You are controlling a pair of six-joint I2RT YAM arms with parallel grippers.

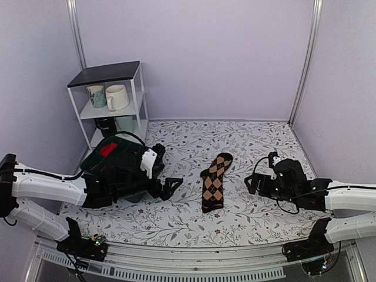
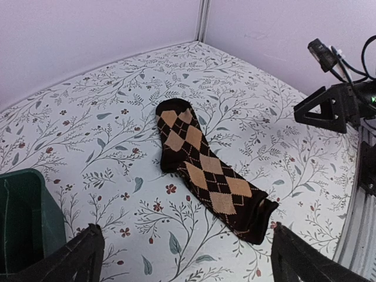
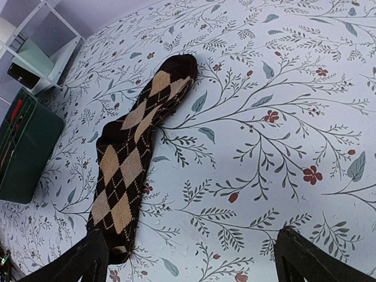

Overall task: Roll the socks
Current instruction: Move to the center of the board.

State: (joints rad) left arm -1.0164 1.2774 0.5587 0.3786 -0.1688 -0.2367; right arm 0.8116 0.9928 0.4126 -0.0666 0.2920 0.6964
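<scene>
Top cam: the brown & tan diamond sock point(image 1: 214, 182) lay flat on the flower-print table point(image 1: 264, 141), about in the middle, between the 2 arms. It was not rolled. Its long way ran from near to far.

The left gripper point(image 1: 164, 171) sat just left of the sock, not touching it. The right gripper point(image 1: 261, 170) sat to the right, a bit more apart. The top cam showed the white shelf point(image 1: 108, 100) in the far left corner w/ two mugs point(image 1: 108, 97) on its middle level.

Left wrist cam: the fingers point(image 2: 76, 258) stood far apart at the bottom corners, so that gripper was wide open w/ nothing in it. The sock lay past them, slanted. This view also showed the other arm's black gripper at the right edge, and a corner of the green box point(image 2: 23, 217) at the left.

Right wrist cam: its fingers point(image 3: 320, 258) were spread wide too, w/ nothing in them. The sock lay off to the left, not between them. Near the sock's far end an edge looked like 2 layers, but I couldn't tell if it was 1 sock or 2. The green box was at the left edge, well apart from the sock.
</scene>
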